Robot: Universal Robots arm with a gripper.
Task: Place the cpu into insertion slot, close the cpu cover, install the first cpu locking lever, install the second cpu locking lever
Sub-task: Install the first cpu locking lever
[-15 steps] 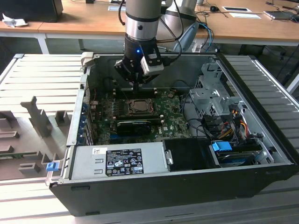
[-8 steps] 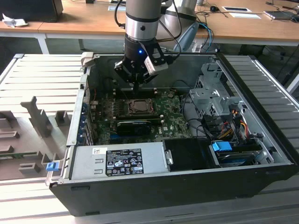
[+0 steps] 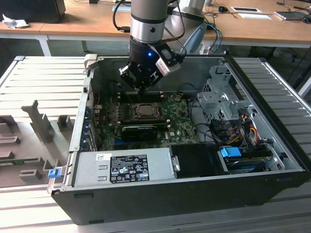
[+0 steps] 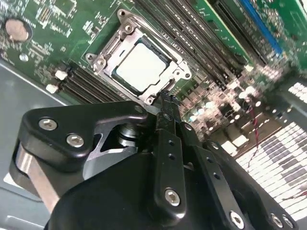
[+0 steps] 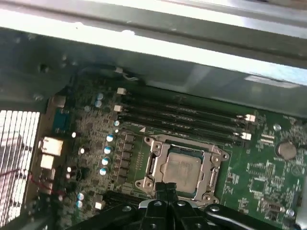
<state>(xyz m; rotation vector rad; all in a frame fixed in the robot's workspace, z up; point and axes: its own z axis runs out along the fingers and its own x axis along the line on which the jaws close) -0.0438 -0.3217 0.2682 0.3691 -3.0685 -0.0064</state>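
The cpu [image 4: 141,67] lies flat in the insertion slot [image 4: 108,72] on the green motherboard, its grey metal top showing through the window of the cpu cover [image 4: 125,29], which lies down over it. In the first wrist view the cpu [image 5: 181,168] sits framed by the cpu cover [image 5: 154,146]. My gripper [image 4: 165,99] hangs just above the socket's edge with its black fingers pressed together and nothing between them. From the exterior view, the gripper [image 3: 141,90] is a little above and behind the cpu [image 3: 144,110]. How the locking levers stand, I cannot tell.
Memory slots [image 5: 182,115] run along one side of the socket. More black slots lie in front of it. The power supply [image 3: 121,167], drive cage [image 3: 221,99] with cables, and the case's metal walls [image 3: 85,111] hem in the board.
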